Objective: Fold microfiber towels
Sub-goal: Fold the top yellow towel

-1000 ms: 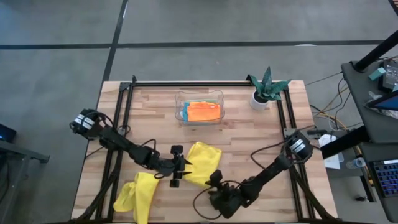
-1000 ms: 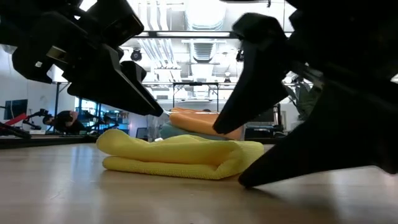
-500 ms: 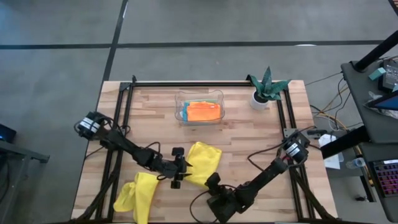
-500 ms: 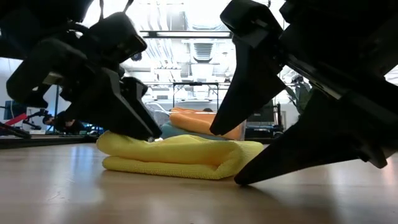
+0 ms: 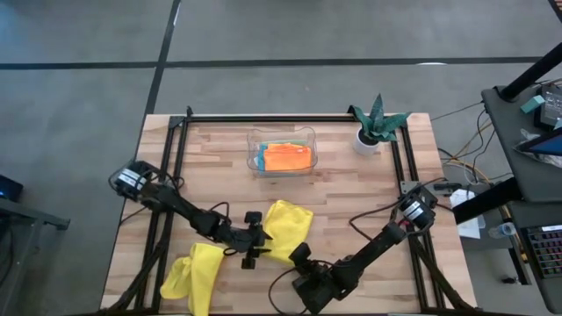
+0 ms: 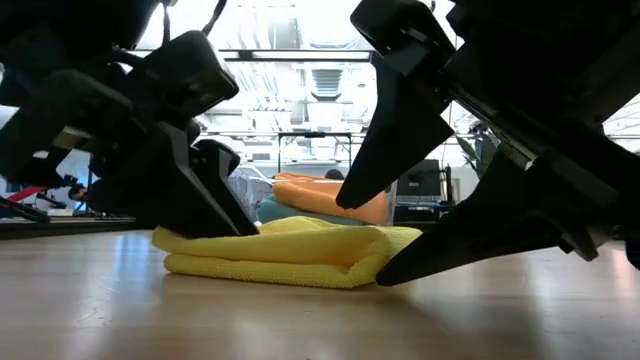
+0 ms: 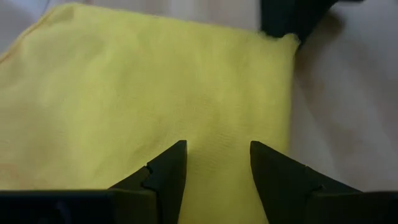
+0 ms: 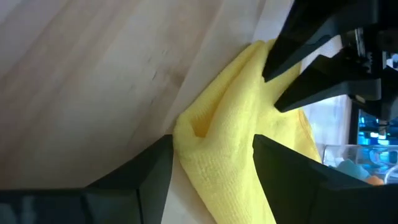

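Far left, near front edge of light wooden plank tabletop [image 5: 351, 189]: crumpled bright yellow microfiber towel [image 5: 195, 274], long axis running roughly front to back, loose, untouched by either claw, just left of left arm's wrist.

Left claw [image 5: 255, 239] low over tabletop at left edge of second bright yellow microfiber towel, folded [image 5: 287, 230]. Fingers [image 7: 165, 177] apart, resting down on top layer of yellow cloth; cloth showing between them in left wrist view, no fold pinched that can be seen. Open, pressing rather than gripping.

Folded yellow towel at centre front of tabletop, between the two claws. Lying flat, two layers visible in low view [image 6: 290, 252], rounded fold edge toward right claw. Long axis diagonal in high view, from near-left up to far-right; narrower near corner pointing at right claw.

Right claw [image 5: 300, 257] at near corner of folded towel, tips low at tabletop. Fingers [image 8: 146, 171] spread, yellow folded corner [image 8: 214, 134] lying between them; cannot tell whether pads touch cloth. Open, nothing clamped.

Farther back, centre: clear plastic tray [image 5: 255, 140] holding folded orange microfiber towel [image 5: 287, 156] on top of turquoise blue cloth [image 5: 257, 161], well apart from both claws.

Far right rear: small green plant in white pot [image 5: 375, 123].
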{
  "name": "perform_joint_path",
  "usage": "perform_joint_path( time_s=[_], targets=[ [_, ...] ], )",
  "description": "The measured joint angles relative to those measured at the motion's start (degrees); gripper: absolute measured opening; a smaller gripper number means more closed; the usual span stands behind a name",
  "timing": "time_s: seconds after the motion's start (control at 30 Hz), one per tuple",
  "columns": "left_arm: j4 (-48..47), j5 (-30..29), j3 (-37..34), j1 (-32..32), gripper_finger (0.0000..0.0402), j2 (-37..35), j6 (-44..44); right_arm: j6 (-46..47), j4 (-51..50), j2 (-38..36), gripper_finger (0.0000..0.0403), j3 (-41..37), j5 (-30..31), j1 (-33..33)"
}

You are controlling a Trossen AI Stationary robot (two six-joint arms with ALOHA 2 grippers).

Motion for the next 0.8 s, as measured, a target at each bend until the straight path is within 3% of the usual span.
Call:
perform_joint_path(
  time_s=[0.5, 0.8],
  targets=[
    [2.8, 5.3, 3.6, 0.0, 0.0162, 3.1, 0.3, -3.0, -0.8, -0.2, 0.0211, -0.1, 2.9, -0.8],
    [2.8, 5.4, 3.4, 0.0, 0.0162, 3.1, 0.5, -1.6, 0.3, -0.2, 0.0188, -0.3, 0.3, -1.3]
  ],
)
